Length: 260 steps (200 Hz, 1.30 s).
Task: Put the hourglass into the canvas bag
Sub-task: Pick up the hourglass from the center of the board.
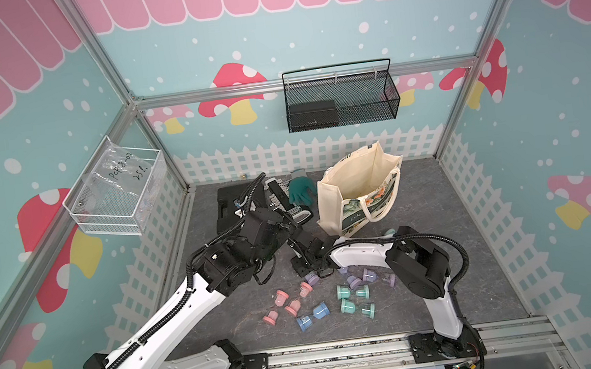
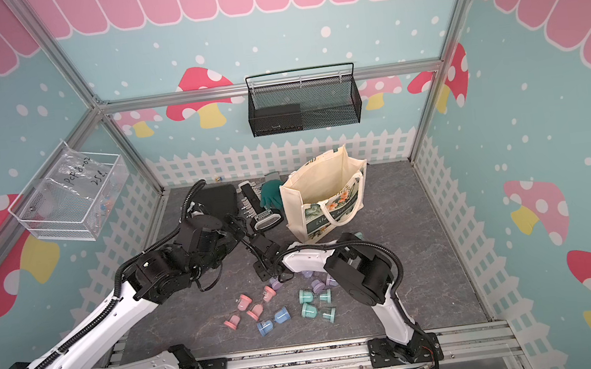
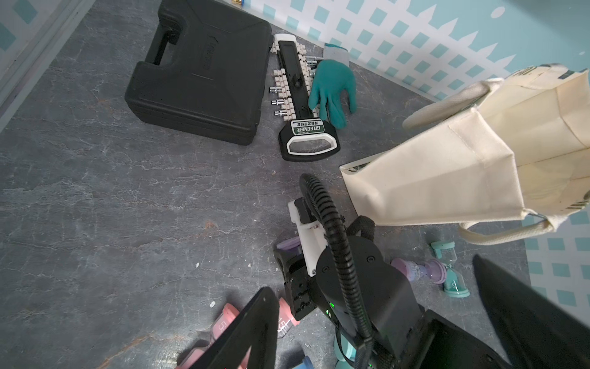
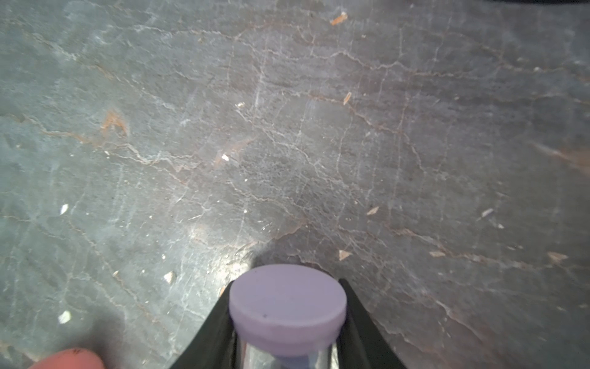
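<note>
Jaws of the left gripper [image 3: 370,274] are hanging apart, empty, above the right arm [image 1: 358,254]. The right gripper [image 4: 285,289] is clamping the purple hourglass [image 4: 287,306] just under its cap, low at the tabletop [image 4: 287,127]. Lifting straight, then clearing the rim of the canvas bag [image 1: 334,203] beyond, is advisable. That arm is reaching leftward, elbow raised, wrist pitching down.
</note>
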Each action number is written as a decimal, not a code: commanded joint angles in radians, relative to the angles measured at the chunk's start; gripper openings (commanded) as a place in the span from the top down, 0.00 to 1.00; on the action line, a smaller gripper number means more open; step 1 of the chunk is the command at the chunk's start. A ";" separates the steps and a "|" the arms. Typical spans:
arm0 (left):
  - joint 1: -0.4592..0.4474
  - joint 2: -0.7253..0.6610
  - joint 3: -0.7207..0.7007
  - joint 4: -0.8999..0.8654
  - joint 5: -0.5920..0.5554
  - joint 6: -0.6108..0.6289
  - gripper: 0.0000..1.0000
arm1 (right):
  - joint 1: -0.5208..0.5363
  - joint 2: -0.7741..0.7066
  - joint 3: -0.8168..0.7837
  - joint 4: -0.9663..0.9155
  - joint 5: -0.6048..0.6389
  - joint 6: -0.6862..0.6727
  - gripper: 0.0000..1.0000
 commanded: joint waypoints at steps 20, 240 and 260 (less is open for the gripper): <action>-0.003 -0.067 -0.023 -0.012 -0.065 -0.028 0.01 | 0.005 -0.110 0.002 0.001 0.021 -0.016 0.79; -0.003 -0.278 -0.237 0.374 -0.126 0.322 0.01 | -0.190 -0.401 0.279 -0.103 0.119 -0.218 0.79; -0.003 -0.253 -0.237 0.431 -0.086 0.375 0.00 | -0.241 -0.416 0.315 -0.110 0.102 -0.232 0.79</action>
